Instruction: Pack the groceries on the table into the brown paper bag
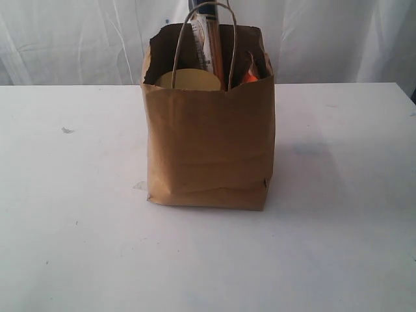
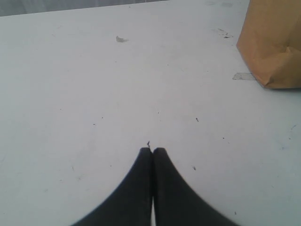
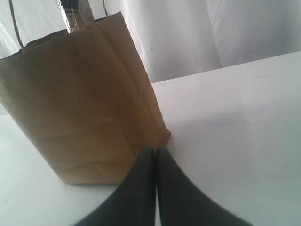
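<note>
Bag [image 1: 208, 156] stands upright, mouth up; left pincer [image 2: 151, 150] and right pincer [image 3: 155, 150] closed, empty.

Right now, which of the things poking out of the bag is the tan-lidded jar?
The brown paper bag stands in the middle of the white table. In its open mouth, on the exterior view's left, the tan-lidded jar shows only its lid above the front rim. It is the one flat round disc; the spaghetti packet beside it stands tall.
</note>
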{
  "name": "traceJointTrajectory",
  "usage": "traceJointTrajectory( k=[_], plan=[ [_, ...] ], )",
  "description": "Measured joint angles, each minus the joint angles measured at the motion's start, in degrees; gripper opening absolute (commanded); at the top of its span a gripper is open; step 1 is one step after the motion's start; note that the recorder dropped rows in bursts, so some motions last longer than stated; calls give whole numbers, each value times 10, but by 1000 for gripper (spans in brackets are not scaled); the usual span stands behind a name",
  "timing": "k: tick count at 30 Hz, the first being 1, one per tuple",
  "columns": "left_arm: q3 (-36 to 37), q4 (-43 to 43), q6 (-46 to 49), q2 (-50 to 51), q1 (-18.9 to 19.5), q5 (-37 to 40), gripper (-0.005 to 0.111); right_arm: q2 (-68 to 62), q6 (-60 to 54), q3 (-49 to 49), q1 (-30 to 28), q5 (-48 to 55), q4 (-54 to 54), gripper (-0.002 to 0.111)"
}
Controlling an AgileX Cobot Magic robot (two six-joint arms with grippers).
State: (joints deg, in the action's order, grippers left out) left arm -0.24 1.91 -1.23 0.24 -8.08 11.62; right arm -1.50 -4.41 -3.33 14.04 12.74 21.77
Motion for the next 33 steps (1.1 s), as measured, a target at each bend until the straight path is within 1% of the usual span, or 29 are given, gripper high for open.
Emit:
traceJointTrajectory(
  k=[5, 13, 20, 26, 33],
  plan=[
    [0, 0, 0, 0, 0, 0, 0, 11, -11, 29, -4, -10, -13, 0],
    [0, 0, 0, 0, 0, 0, 0, 11, -26, 31, -4, -20, -28, 0],
    [0, 0, 0, 0, 0, 0, 0, 11, 24, 31, -4, -20, -116, 0],
    [0, 0, 0, 0, 0, 0, 0, 11, 29, 31, -5, -21, -131, 0],
    [0, 0, 0, 0, 0, 0, 0, 11, 30, 31, -82, -21, -131, 0]
  ],
)
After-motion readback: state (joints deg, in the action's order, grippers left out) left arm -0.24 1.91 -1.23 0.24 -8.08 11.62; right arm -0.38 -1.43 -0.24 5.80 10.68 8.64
